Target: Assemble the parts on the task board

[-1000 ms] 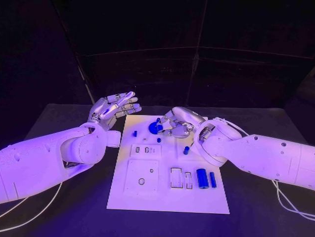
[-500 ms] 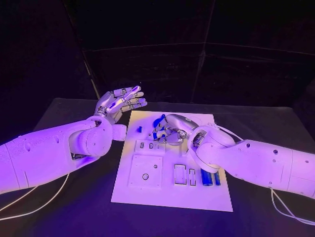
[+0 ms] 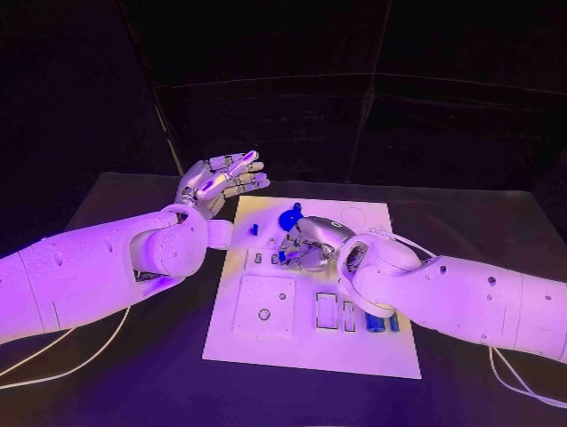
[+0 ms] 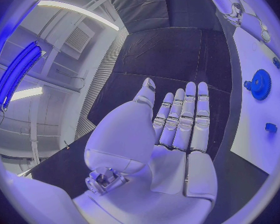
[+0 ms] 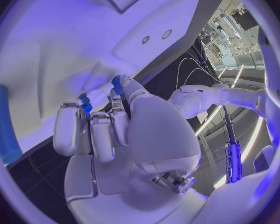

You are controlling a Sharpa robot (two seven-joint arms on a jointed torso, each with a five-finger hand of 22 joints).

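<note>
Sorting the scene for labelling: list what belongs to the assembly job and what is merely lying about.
Job:
task board
blue gear
blue cylinder
small blue part, pinched by right hand
left hand, open beside the board

Lying about:
cables
black table

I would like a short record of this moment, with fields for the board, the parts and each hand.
board: white task board in the middle of the black table
parts: blue gear at the far end; blue cylinders at the near right
left hand: raised beside the board, fingers straight, holding nothing
right hand: over the board, fingers curled on a small blue part
</note>
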